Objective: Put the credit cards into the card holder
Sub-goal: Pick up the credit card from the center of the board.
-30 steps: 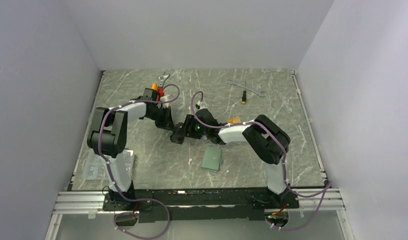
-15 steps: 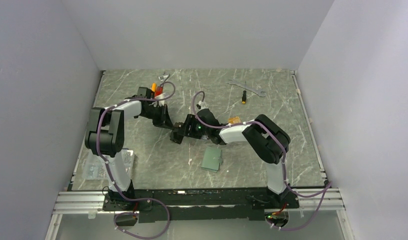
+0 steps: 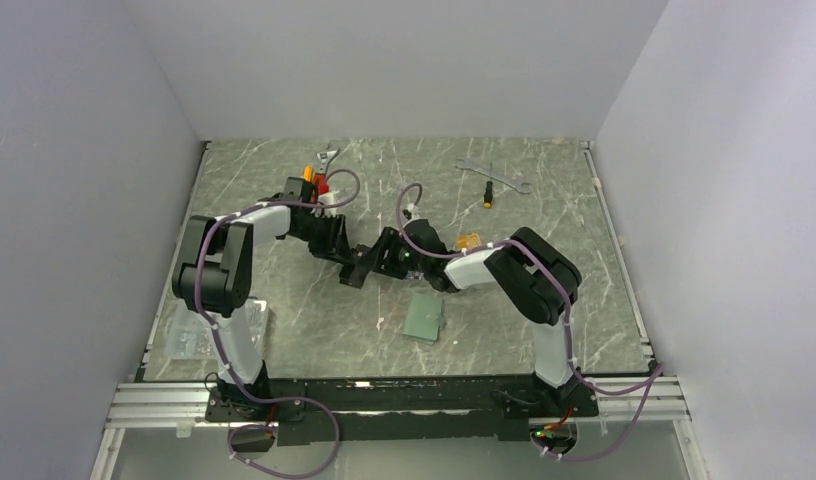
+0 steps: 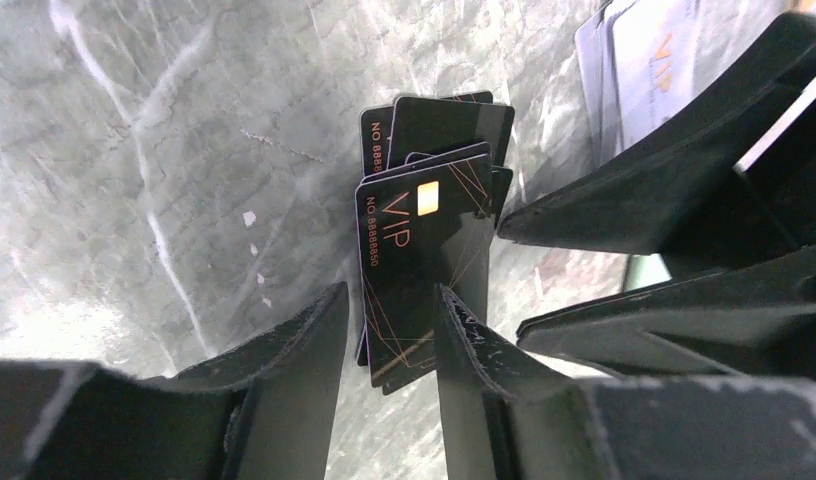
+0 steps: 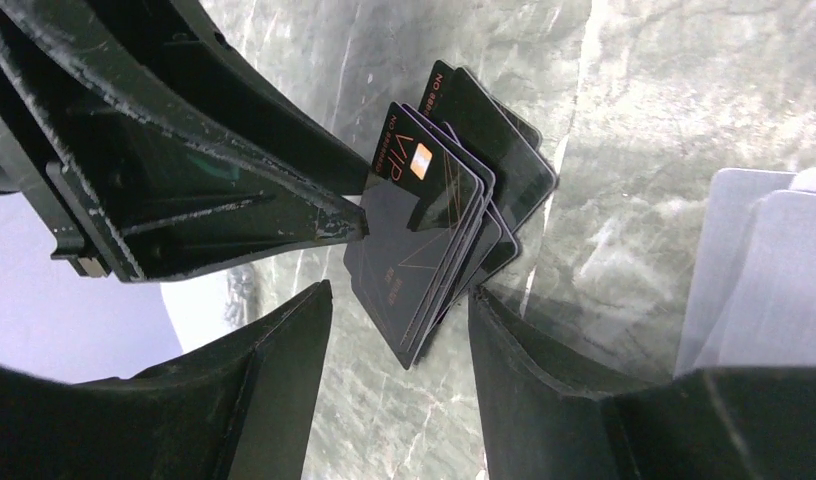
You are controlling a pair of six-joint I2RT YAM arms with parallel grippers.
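— How are the arms posed?
— Both are bent inward; left gripper (image 4: 389, 295) and right gripper (image 5: 399, 292), fingers parted, are met over the black credit cards (image 4: 419, 250).
— And the surroundings?
— Marbled table (image 3: 544, 290), pale walls (image 3: 404, 70); the card holder (image 3: 424, 318) is seen apart from the cards.

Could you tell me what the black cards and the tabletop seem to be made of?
The black cards look like glossy plastic: thin, stiff, gold print, sheen. The tabletop looks like grey-green marble or a marble-print sheet, given its white veins.

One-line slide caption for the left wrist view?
Left gripper straddling a fanned stack of black VIP cards on the marble table, right gripper's fingers alongside.
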